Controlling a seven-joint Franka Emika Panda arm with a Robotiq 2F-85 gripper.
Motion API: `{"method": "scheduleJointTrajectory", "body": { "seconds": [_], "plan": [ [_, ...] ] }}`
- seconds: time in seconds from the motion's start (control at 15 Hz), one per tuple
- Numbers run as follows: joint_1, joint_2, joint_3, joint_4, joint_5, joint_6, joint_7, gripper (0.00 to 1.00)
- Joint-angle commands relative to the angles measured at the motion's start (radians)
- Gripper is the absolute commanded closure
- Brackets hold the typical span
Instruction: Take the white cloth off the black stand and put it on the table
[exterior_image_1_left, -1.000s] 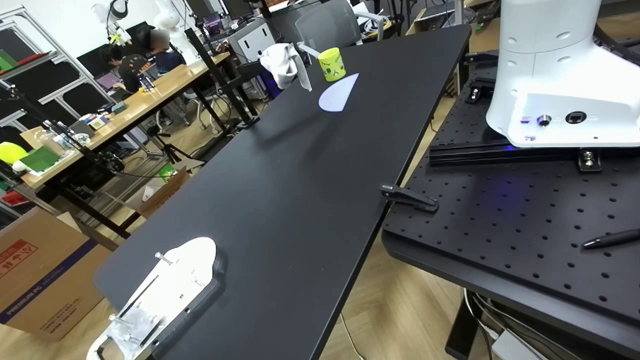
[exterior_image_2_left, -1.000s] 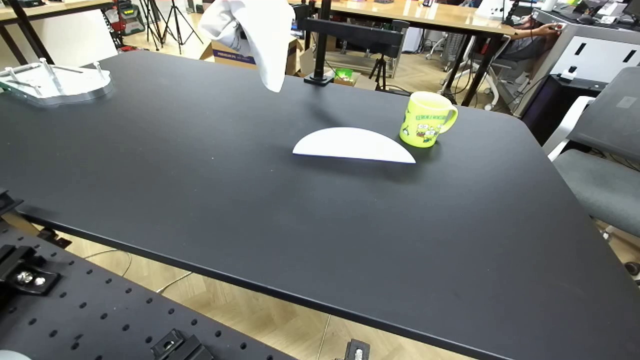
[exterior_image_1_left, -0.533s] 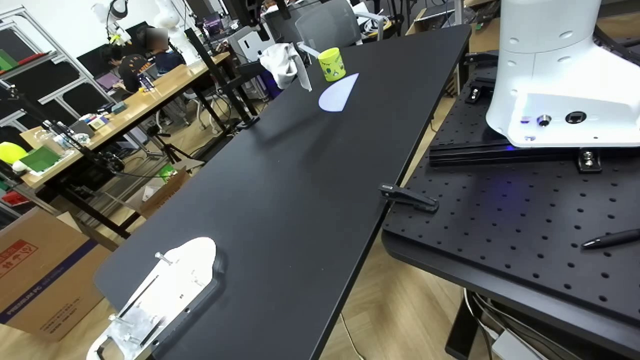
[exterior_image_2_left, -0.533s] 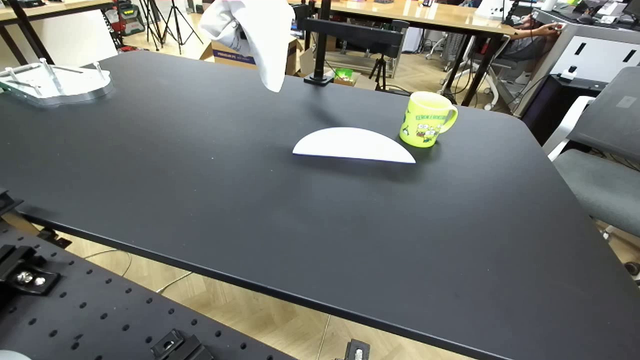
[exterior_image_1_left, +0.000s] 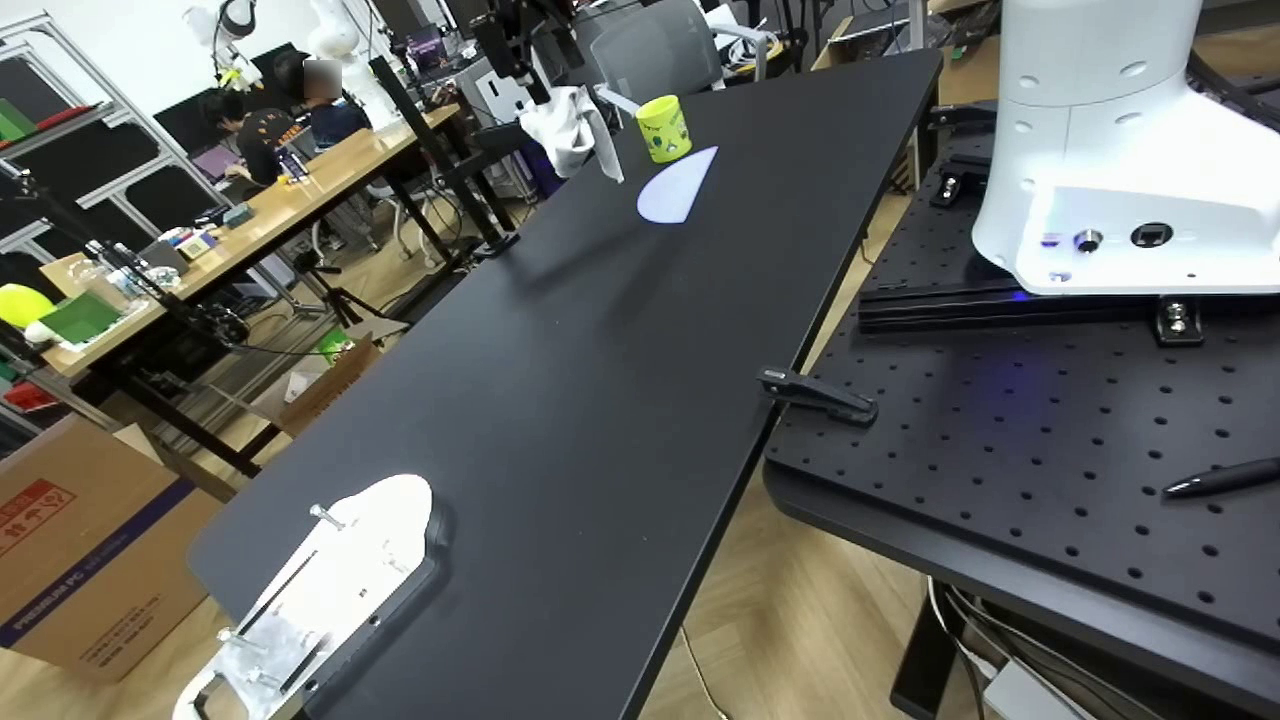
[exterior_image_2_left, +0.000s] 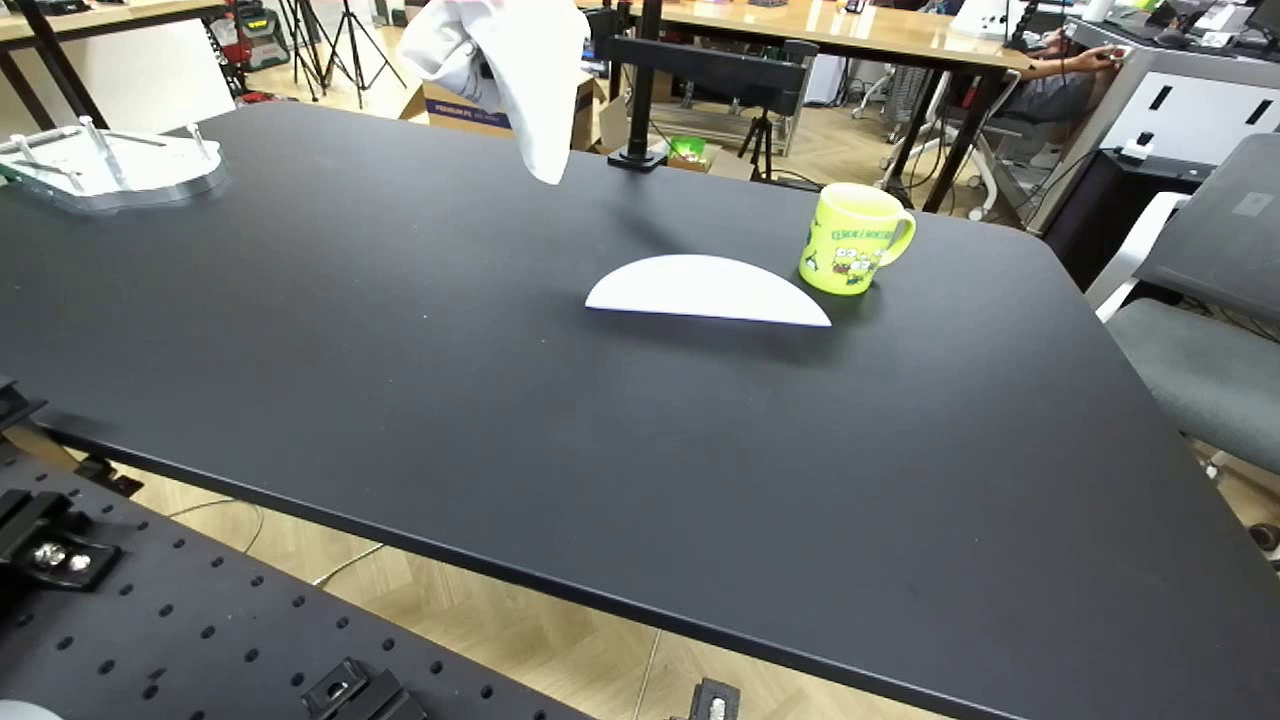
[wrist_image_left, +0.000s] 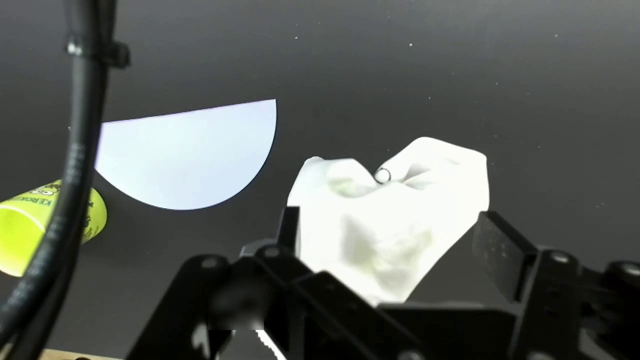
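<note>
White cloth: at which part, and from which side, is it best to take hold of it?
Probably by the crumpled top of the white cloth, coming down from above. In the wrist view, the open pincer frames its folds, which look loose enough to pinch. In an exterior view, a long flap hangs free below, so gripping there would likely let it swing away.

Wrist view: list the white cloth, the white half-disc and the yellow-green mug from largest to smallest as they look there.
1. White cloth, though likely nearer the camera, so its real size is unsure
2. White half-disc
3. Yellow-green mug, partly hidden by the black cable
</note>
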Motion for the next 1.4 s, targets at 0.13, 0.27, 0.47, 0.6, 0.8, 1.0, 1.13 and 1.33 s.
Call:
{"method": "scheduleJointTrajectory", "body": {
  "seconds": [0.13, 0.27, 0.47, 0.6, 0.8, 1.0, 1.13, 1.33],
  "plan": [
    [0.013, 0.046, -0.025, 0.052, 0.012, -0.031, -0.043, 0.55],
    [0.013, 0.053, -0.026, 0.056, 0.013, -0.032, -0.050, 0.69],
    [0.013, 0.050, -0.027, 0.054, 0.015, -0.032, -0.061, 0.89],
    [0.014, 0.030, -0.028, 0.043, 0.018, -0.033, -0.065, 0.99],
    [0.015, -0.024, -0.027, 0.012, 0.020, -0.032, -0.065, 1.00],
    [0.013, -0.108, -0.029, -0.029, 0.017, -0.031, -0.046, 0.99],
    [0.010, -0.173, -0.034, -0.056, 0.015, -0.026, -0.037, 0.99],
    [-0.004, -0.269, -0.046, -0.095, 0.003, -0.009, -0.007, 0.99]
  ]
}}
